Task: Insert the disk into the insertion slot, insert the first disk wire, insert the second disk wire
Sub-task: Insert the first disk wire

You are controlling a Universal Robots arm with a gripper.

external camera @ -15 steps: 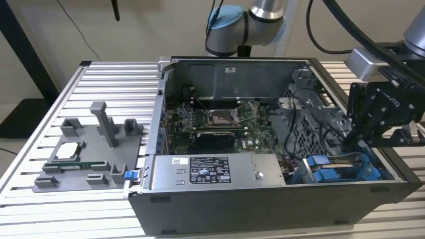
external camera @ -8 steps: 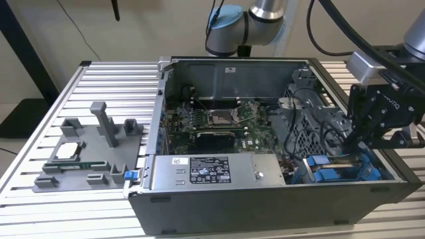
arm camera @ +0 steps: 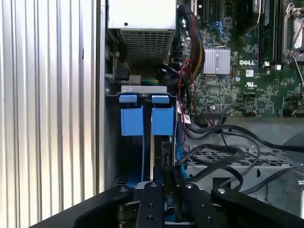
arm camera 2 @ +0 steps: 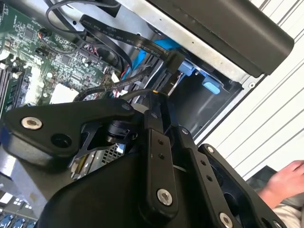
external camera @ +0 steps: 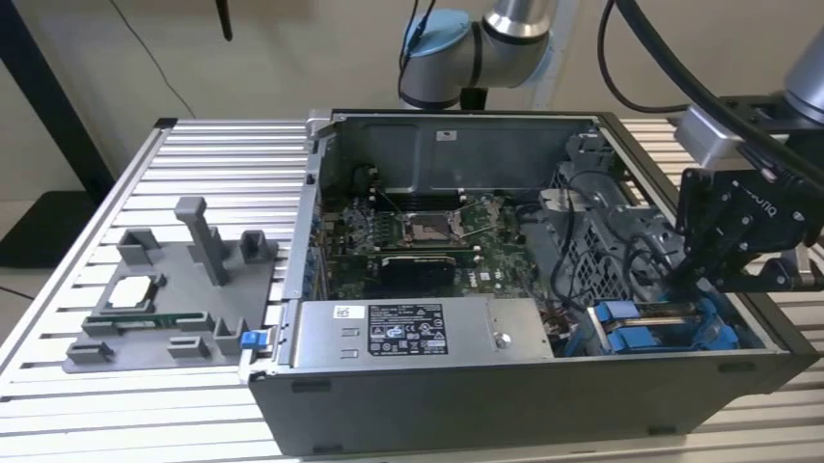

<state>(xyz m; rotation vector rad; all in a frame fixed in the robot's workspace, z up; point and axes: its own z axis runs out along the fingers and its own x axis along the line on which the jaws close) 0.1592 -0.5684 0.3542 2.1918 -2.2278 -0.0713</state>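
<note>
"Disk, the flat silver-grey drive in its bright blue plastic carrier (arm camera: 163, 121): position?"

"Standing on edge inside the grey metal insertion slot (arm camera: 142, 89), looks seated. Black two-finger gripper (arm camera: 164, 173) sits right at its near end, fingers (arm camera: 152, 190) drawn close together, apparently pinching a small black wire connector (arm camera: 166, 152)."

"Hazards?"

"Connector tilted in the pinch — it would jam against the port or bend it. Loose black cables (arm camera: 228, 149) lie just beside the fingers; a snag could drag one across the green motherboard (arm camera: 247, 80). A hard push may unseat the carrier. A person's hand (arm camera 2: 285, 183) is near the work too — watch it."
</note>
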